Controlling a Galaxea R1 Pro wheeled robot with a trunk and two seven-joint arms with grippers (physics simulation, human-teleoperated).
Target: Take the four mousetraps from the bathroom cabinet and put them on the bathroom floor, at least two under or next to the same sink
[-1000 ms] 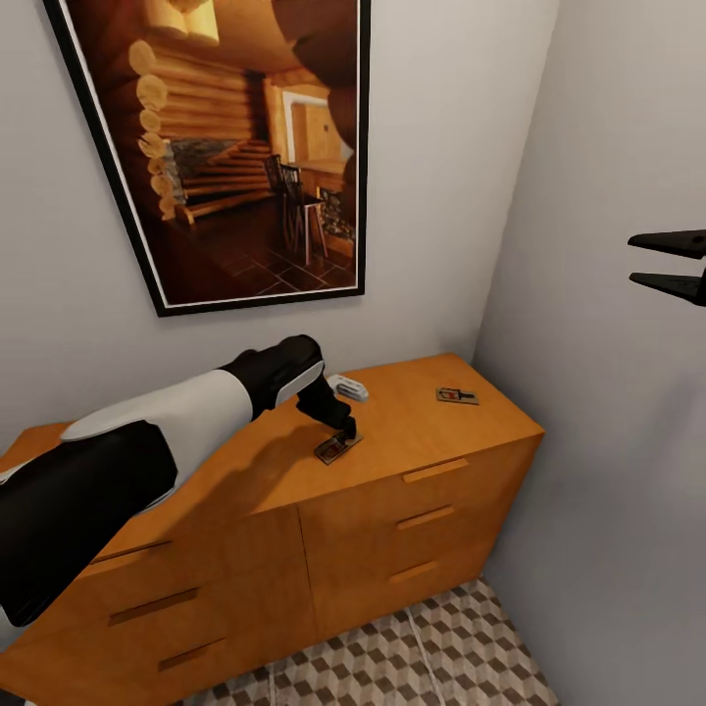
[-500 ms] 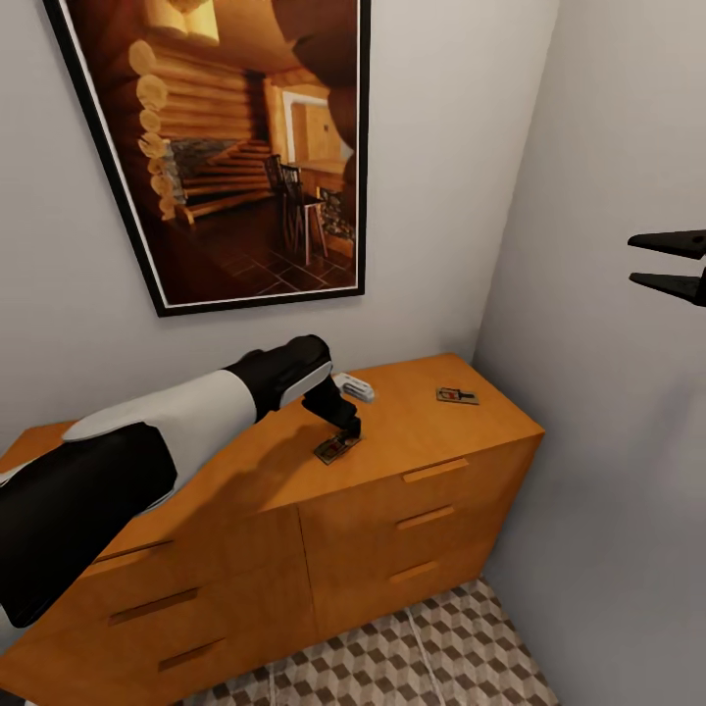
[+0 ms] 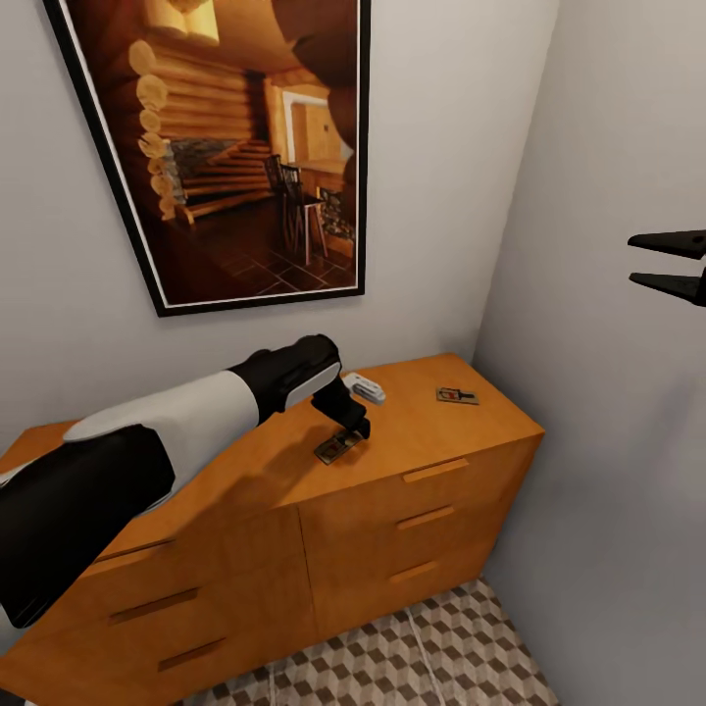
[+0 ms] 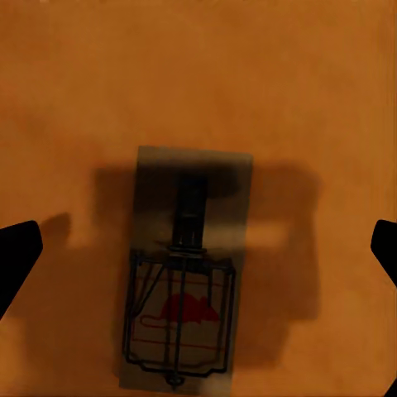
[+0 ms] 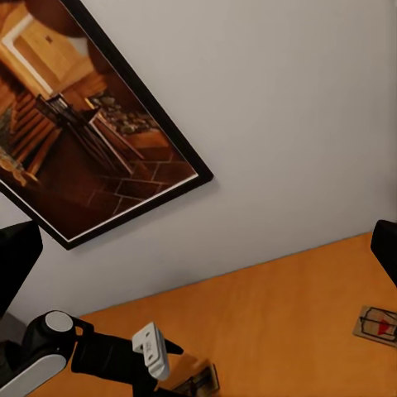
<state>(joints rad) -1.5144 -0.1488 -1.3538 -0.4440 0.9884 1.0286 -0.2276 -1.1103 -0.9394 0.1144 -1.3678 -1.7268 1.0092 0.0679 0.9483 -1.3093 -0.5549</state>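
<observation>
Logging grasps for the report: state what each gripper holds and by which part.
Nothing is held. The left gripper is open above a mousetrap on the cabinet, fingers clear of it. The right gripper is open in the air.

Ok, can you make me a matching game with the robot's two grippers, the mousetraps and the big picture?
Things:
1. left gripper
2. right gripper
3. small brown wooden mousetrap near the cabinet's right end
4. black-framed picture of a log cabin room

Places:
A. hanging on the white wall
B. raised in the air, open, holding nothing
C. lying alone on the orange-brown wooden cabinet
D. open, just above another mousetrap

Pairs: 1-D, 2-B, 3-C, 4-A
</observation>
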